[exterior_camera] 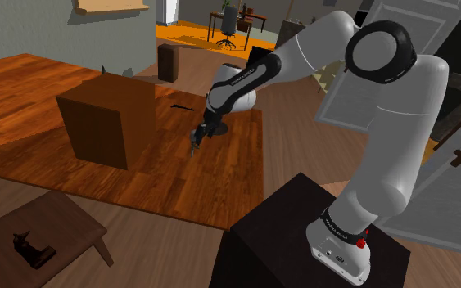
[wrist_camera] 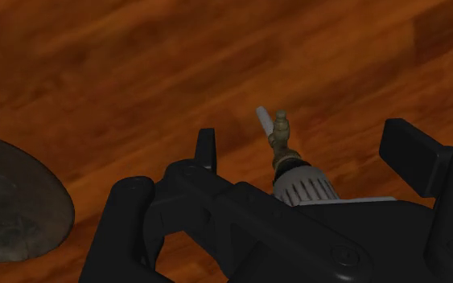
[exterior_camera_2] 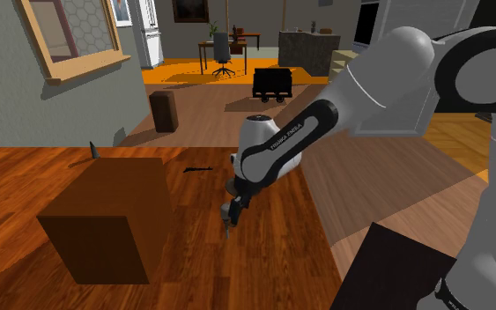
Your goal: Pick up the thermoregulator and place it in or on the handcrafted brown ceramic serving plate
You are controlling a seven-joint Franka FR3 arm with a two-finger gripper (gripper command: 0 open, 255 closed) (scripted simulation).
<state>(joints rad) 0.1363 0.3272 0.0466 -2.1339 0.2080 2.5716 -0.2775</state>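
Wrist view: you are looking at the thermoregulator (wrist_camera: 303, 186), a white ribbed knob on a small brass valve body with a short white stub. It sits between the fingers of the all-black two-finger gripper (wrist_camera: 309, 151).
Pincer: the fingers stand apart, one on either side of the knob. Wood shows between each of them and the part, so nothing is clamped.
Thermoregulator: it is over the reddish-brown wooden surface (wrist_camera: 136, 72), knob end toward the hand and brass end pointing away. You cannot tell whether it rests on the wood.
Plate: the dark brown round ceramic serving plate (wrist_camera: 11, 201) lies flat on the same wood, beyond the slimmer finger and apart from the part.
Shoulder view: the gripper (exterior_camera: 196, 144) hangs low over the wood, near the plain brown box (exterior_camera: 106, 123) but not touching it.
Second exterior view: the gripper (exterior_camera_2: 228, 214) points down, close to the boards.
Step in hand: this looks like the grasp itself, lined up but not closed.
Next move: you likely need to close squarely on the ribbed knob, lift straight up, then carry it sideways to the plate.
Watch: the knob is round and may roll or slip from an off-centre pinch.
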